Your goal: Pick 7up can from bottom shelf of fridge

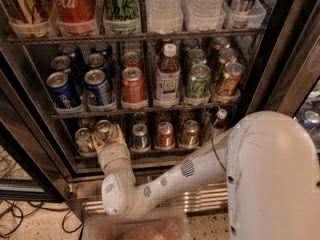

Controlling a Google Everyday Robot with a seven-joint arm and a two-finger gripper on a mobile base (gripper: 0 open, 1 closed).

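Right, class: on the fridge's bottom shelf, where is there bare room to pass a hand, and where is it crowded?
Free: the dark gap between the right copper-red can and the small bottle, partly hidden by the arm. Crowded: the left end, where the gripper sits at the 7up can, with another can just left of it.
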